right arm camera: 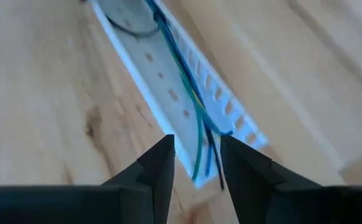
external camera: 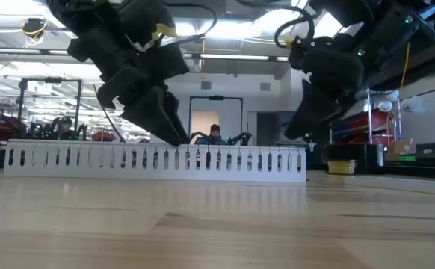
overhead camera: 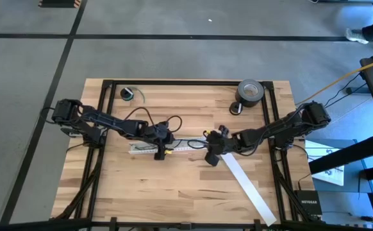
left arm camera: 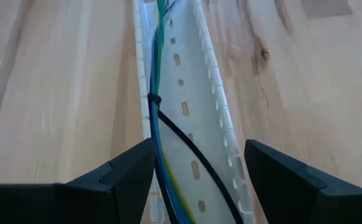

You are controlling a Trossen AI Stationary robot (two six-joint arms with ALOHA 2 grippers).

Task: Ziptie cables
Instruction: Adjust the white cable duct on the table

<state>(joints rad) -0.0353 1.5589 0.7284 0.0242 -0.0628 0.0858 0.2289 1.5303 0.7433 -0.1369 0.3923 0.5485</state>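
Wooden bench, butcher-block top, black frame along its edges.

Slotted white channel: lies across the bench middle, open side up, between the two arms.

Cables: thin green, blue and yellow wires lying lengthwise inside the channel, along one wall. In the right wrist view their loose ends spill just past the channel's end onto the wood.

Ziptie: black strip looped around the cables at one spot, its long tail running diagonally across the channel floor.

Left end effector: over the channel's middle, fingers spread wide, one on each side of the channel, holding nothing.

Right end effector: over the channel's right end, fingers narrowly parted; the cable ends show in the gap, but whether they are pinched cannot be told.

Second white strip: flat, lying diagonally toward the bench's near right corner.

Tape roll: grey, at the far right corner.

Small coil: with green wire, far left side.
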